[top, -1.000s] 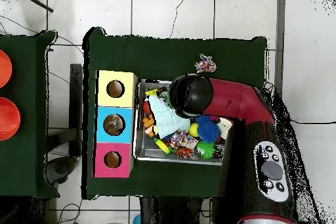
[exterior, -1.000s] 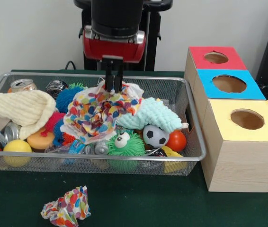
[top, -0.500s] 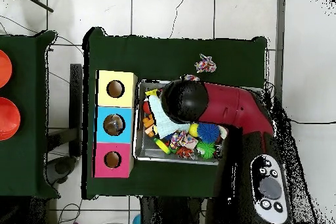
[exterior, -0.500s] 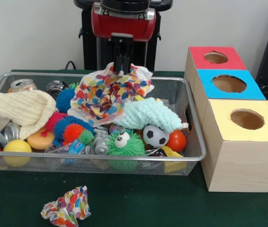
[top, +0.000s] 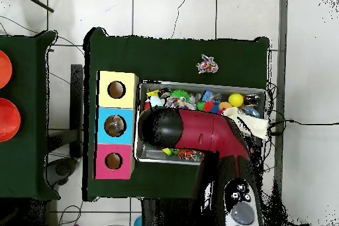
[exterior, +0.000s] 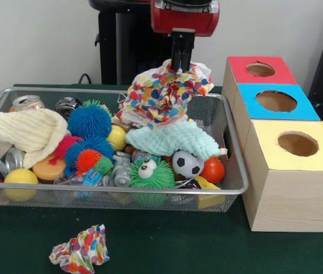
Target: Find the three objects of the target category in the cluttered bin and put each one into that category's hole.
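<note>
Confetti-print cloth (exterior: 164, 94): crumpled, held up above the wire bin (exterior: 230, 142) toward its right end, near the red-topped box (exterior: 258, 69); gripper (exterior: 181, 64) fingers pinching its top edge; second confetti-print cloth (exterior: 80, 250) lying on the green bench (exterior: 167, 245) in front of the bin; mint cloth (exterior: 173, 138), cream knit cloth (exterior: 21, 130), soccer ball (exterior: 188, 164) among bin clutter; blue-topped box (exterior: 275, 101) and yellow-topped box (exterior: 295, 145) beside the bin

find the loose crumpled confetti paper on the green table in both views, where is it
Front view: the crumpled confetti paper lies on the green cloth at bottom left, in front of the wire bin, outside it.
Overhead view: the same paper sits near the top centre, above the bin's upper rim.
Shared landmark: the yellow-topped box, on the bin side nearest the paper.
</note>
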